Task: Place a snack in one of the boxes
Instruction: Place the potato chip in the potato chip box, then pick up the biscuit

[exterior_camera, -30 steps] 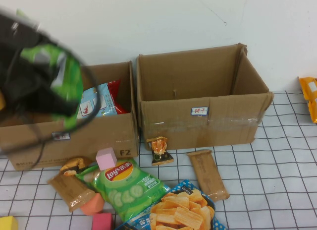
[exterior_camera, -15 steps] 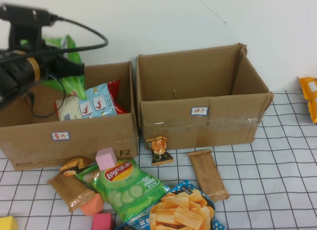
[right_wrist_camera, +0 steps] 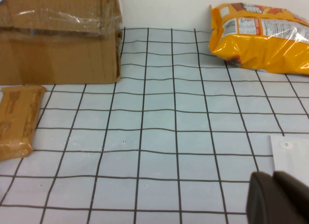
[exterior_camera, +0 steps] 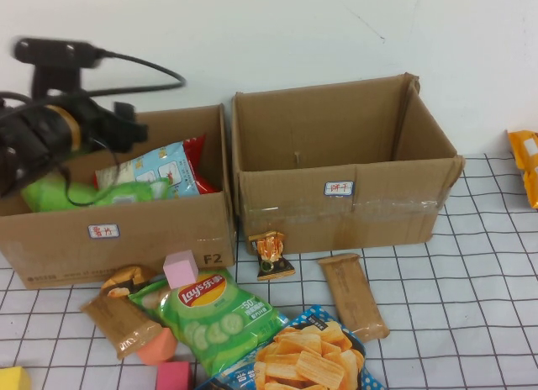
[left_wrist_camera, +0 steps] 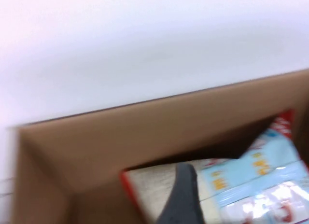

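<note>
Right box (exterior_camera: 345,167) open; left box (exterior_camera: 118,226) holds bags.

A green snack bag (exterior_camera: 80,192) lies flat inside the left box (exterior_camera: 160,230), beside a blue-and-white bag (exterior_camera: 160,171). The right box (exterior_camera: 353,201) stands open. The left gripper (exterior_camera: 126,138) hovers above the left box.

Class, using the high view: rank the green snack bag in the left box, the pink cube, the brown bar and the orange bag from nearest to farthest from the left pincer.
The left pincer is above the left box.
1. Green snack bag, inside that box.
2. Pink cube, in front of the box.
3. Brown bar, front centre.
4. Orange bag, far right edge.
</note>
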Motion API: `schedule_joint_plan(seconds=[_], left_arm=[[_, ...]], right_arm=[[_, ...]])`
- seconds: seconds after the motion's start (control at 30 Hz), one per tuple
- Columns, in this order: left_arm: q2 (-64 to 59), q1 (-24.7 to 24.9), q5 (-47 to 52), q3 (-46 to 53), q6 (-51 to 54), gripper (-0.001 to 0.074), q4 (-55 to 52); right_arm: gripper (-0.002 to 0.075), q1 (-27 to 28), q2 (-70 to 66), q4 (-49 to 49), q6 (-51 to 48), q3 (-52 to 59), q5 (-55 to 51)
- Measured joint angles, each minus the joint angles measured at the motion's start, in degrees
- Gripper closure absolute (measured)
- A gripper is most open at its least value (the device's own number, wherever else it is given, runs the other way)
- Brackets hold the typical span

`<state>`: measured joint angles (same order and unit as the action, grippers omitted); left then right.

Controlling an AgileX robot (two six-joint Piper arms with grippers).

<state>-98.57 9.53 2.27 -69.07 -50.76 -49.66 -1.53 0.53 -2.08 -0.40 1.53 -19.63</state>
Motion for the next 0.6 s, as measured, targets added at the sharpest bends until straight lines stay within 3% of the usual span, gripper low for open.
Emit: schedule_joint_plan(seconds=[0.1, 0.17, 0.23, 0.3, 0.5, 0.6], left_arm=[[4.05, 0.00, 6.33, 0.00, -0.41, 0.0263, 0.28], [8.54, 0.00, 10.59, 0.00, 0.09, 0.0388, 1.65], [13.99, 0.00, 13.31, 0.24, 2.25, 0.0562, 3.66], [19.59, 0.00, 13.99, 1.80, 5.24, 0.0653, 5.51], [38.28, 1.70, 12.31, 13.63, 9.10, 0.0729, 9.40], [48.33, 2.64, 9.86, 23.08, 9.34, 0.0734, 11.51]], right_arm=[[0.0727, 0.00, 0.00, 0.00, 0.00, 0.00, 0.00], [0.0727, 0.00, 0.00, 0.00, 0.00, 0.00, 0.00], [0.0727, 0.00, 0.00, 0.43, 0.00, 0.00, 0.00], [0.0727, 0.00, 0.00, 4.33, 1.71, 0.00, 0.23], [0.0727, 0.00, 0.00, 34.60, 14.43, 0.10, 0.36], [0.0727, 0.00, 0.00, 41.51, 13.99, 0.10, 1.32]])
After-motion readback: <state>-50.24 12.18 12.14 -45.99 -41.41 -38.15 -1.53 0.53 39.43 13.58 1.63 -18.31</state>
